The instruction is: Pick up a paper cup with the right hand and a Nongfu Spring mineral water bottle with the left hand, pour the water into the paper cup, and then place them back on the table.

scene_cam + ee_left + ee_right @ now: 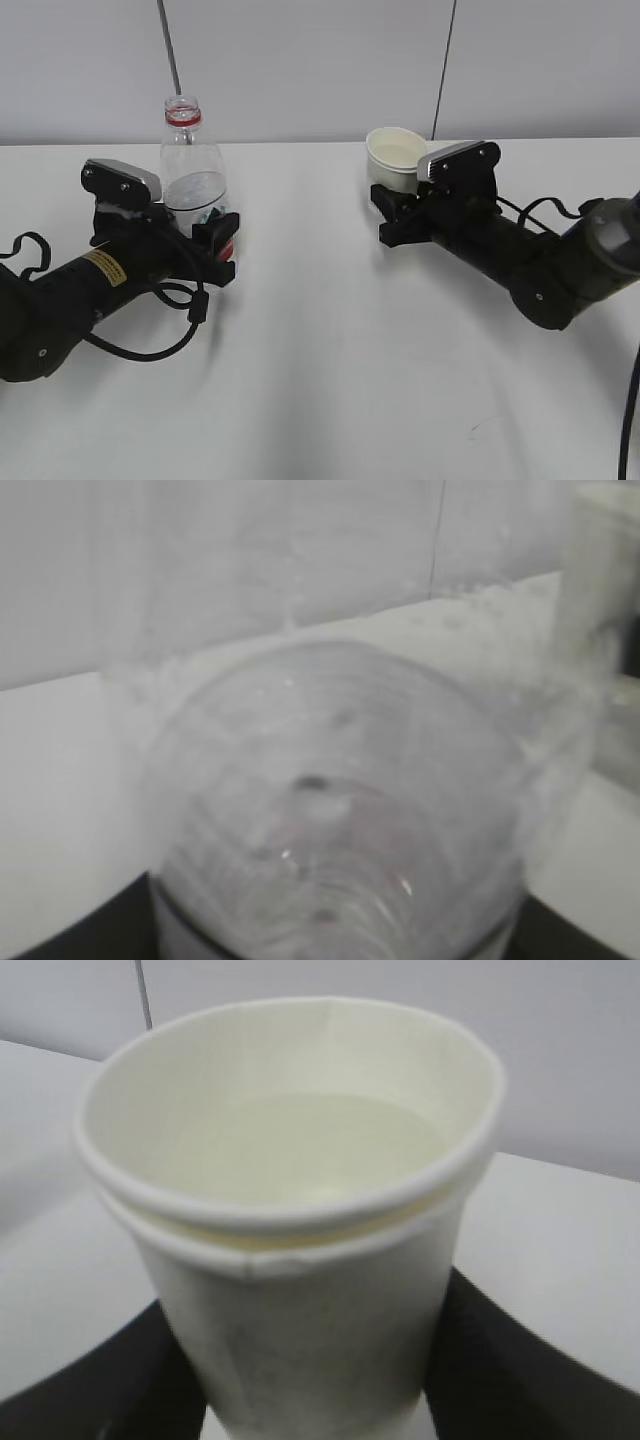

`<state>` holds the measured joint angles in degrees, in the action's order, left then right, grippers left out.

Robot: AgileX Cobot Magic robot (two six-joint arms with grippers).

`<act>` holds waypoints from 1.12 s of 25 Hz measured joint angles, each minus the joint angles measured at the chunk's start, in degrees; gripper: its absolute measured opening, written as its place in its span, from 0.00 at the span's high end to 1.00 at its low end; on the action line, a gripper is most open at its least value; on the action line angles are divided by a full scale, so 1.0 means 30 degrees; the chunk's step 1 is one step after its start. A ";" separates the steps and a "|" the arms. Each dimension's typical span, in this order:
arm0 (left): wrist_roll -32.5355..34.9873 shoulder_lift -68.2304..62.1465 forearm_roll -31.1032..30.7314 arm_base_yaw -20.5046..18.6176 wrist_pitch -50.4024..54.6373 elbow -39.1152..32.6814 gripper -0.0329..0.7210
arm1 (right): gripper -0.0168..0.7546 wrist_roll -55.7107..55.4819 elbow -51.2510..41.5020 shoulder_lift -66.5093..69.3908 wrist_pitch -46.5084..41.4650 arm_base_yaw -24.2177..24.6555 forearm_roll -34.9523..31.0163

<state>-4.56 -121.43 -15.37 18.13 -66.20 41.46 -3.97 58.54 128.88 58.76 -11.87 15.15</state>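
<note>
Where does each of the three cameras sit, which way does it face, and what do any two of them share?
Exterior: faces the wall, looking down across the table; both arms show.
Left wrist: on the left hand, facing the Nongfu Spring mineral water bottle; dark fingers at the bottom corners.
Right wrist: on the right hand, looking into the paper cup; fingers flank it.
Shared: exterior shows bottle and cup too.

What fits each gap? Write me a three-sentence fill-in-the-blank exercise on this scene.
The left hand grips the Nongfu Spring mineral water bottle, which stands ___.
Its neck ring is ___.
The paper cup sits between the fingers of the ___ hand.
Missing words: upright; red; right, meaning the right hand.
</note>
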 joint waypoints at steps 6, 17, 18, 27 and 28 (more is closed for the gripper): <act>0.0080 -0.0287 0.0644 0.0000 -0.0523 0.0018 0.48 | 0.42 0.0088 -0.0011 0.1604 0.1366 0.0000 -0.0310; 0.0080 -0.0405 0.0655 0.0000 -0.0774 0.0018 0.48 | 0.42 0.0124 -0.0011 0.2199 0.1710 0.0000 -0.0432; 0.0160 -0.0405 0.0580 0.0000 -0.0774 0.0018 0.48 | 0.41 0.0124 -0.0011 0.2199 0.1710 0.0000 -0.0432; 0.0444 -0.0631 0.0633 0.0000 0.0205 -0.0004 0.21 | 0.12 0.0199 -0.0320 0.2199 0.2163 0.0000 0.0334; 0.0444 -0.0631 0.0672 0.0000 0.0205 -0.0047 0.20 | 0.12 0.0198 -0.0507 0.2199 0.2163 0.0000 0.0248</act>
<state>-3.23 -123.32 -13.36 18.13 -65.59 41.32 -3.38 57.02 135.48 65.25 -11.87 15.89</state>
